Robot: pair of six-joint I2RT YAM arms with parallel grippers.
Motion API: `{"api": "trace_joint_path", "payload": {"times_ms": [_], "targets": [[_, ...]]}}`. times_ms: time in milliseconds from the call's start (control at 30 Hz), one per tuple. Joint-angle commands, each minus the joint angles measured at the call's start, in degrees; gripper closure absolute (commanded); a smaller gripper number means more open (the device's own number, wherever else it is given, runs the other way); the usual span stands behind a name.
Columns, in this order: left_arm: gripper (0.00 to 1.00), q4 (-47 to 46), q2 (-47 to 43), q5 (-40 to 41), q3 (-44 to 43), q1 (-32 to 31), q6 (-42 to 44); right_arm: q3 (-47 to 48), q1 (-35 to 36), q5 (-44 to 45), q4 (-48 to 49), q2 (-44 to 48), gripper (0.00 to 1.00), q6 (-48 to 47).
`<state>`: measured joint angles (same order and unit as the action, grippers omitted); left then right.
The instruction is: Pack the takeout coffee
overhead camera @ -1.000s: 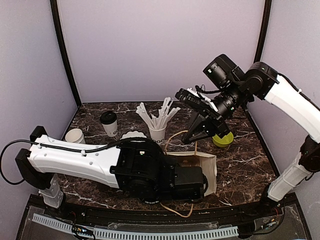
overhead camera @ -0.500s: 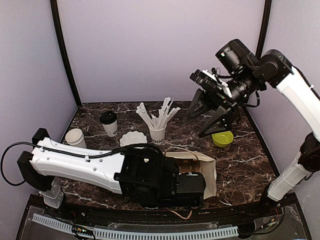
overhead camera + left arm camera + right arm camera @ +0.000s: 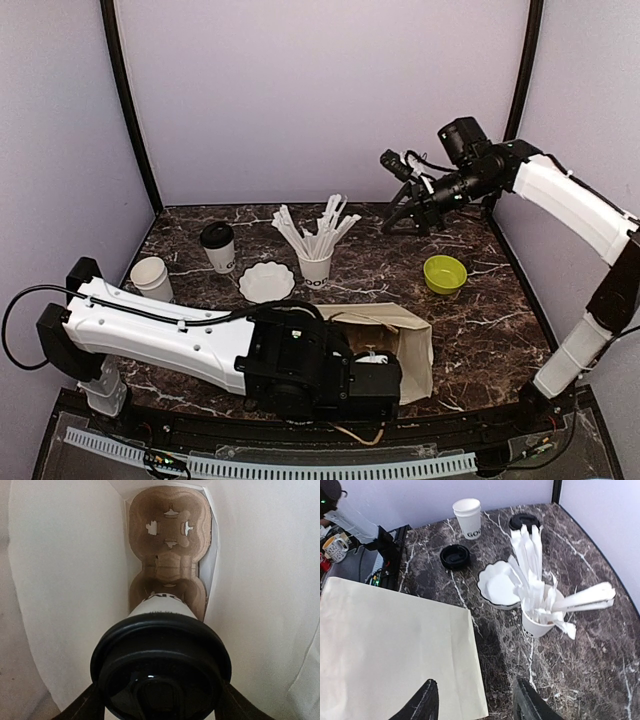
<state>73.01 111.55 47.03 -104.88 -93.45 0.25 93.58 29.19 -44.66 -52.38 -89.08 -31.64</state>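
One takeout coffee (image 3: 161, 670), a white cup with a black lid, sits between my left gripper's (image 3: 160, 702) fingers (image 3: 92, 705), which are shut on it. It is deep inside the paper bag (image 3: 412, 345), which stands upright. The cup's base points at the nearer slot of a brown cardboard carrier (image 3: 170, 535) at the bag's bottom. A second lidded takeout coffee (image 3: 218, 246) stands at the back left, also visible in the right wrist view (image 3: 524, 521). My right gripper (image 3: 410, 218) hangs open and empty, high over the back right; seen from its wrist (image 3: 477, 705), it is above the bag's edge (image 3: 395, 645).
A scalloped white bowl (image 3: 266, 282) and a cup of straws (image 3: 315, 262) stand mid-table. A lidless white cup (image 3: 151, 275) is at the left, a loose black lid (image 3: 455, 556) near it. A green bowl (image 3: 445, 272) sits at the right.
My right gripper opened, let go of the bag's handle, and moved back and to the right. The bag's upper edge sank. The left arm stays in the bag with the cup.
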Motion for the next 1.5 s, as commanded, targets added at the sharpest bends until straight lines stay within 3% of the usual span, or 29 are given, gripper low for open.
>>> {"api": "trace_joint_path", "payload": {"times_ms": [0, 300, 767, 1467], "targets": [[0.74, -2.4, -4.9, 1.3, 4.2, -0.3, -1.6, -2.9, -0.4, 3.5, 6.6, -4.9, 0.52, 1.3], [0.73, -6.9, -7.7, 2.6, 9.9, -0.5, -1.2, -9.9, -0.2, 8.5, 13.2, -11.3, 0.58, 4.2], [0.73, -17.7, -12.1, 2.5, 17.9, 0.4, 4.6, -13.7, 2.4, 11.1, 13.5, -18.6, 0.59, 5.6], [0.74, -28.8, -15.3, -0.3, 25.6, 4.7, 12.1, -13.5, 5.5, 6.6, 12.4, -25.0, 0.59, 5.6]]}}
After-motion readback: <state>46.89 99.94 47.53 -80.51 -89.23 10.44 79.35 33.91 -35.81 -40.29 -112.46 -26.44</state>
